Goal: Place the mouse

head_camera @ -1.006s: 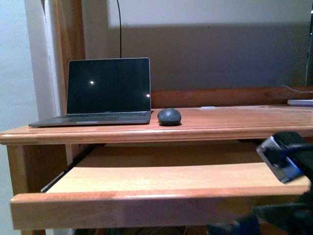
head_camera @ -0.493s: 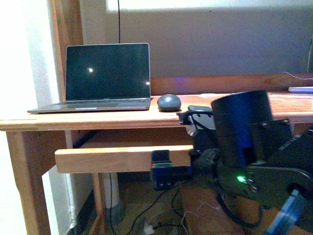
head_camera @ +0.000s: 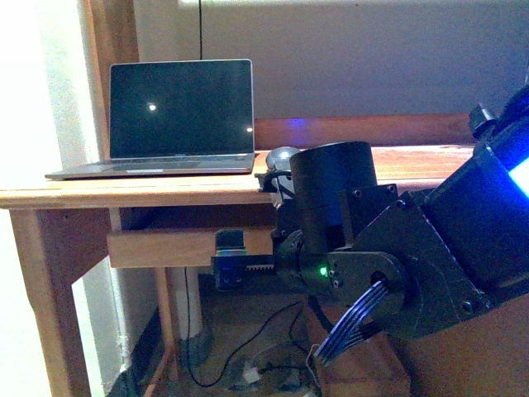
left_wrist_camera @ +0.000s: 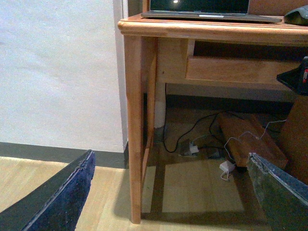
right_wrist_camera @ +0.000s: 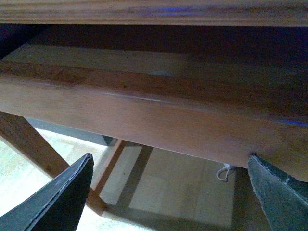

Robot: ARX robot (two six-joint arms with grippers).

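Note:
The mouse [head_camera: 282,155], dark grey and domed, lies on the wooden desk [head_camera: 165,192] just right of the laptop [head_camera: 178,116]. My right arm hides part of it. It also shows at the edge of the left wrist view [left_wrist_camera: 297,17]. My right gripper [head_camera: 231,252] is open and empty, low against the front board of the pull-out shelf [head_camera: 157,246]. In the right wrist view [right_wrist_camera: 169,156] that board [right_wrist_camera: 144,120] fills the picture close ahead. My left gripper [left_wrist_camera: 170,155] is open and empty, well above the floor, in front of the desk leg [left_wrist_camera: 135,134].
My right arm's big black joints [head_camera: 397,248] fill the front view's right half. Cables and a white charger [left_wrist_camera: 225,167] lie on the floor under the desk. A white wall [left_wrist_camera: 57,72] stands left of the desk.
The pull-out shelf, far out a second ago, now sits in under the desk. My right arm has risen into view and now covers part of the mouse.

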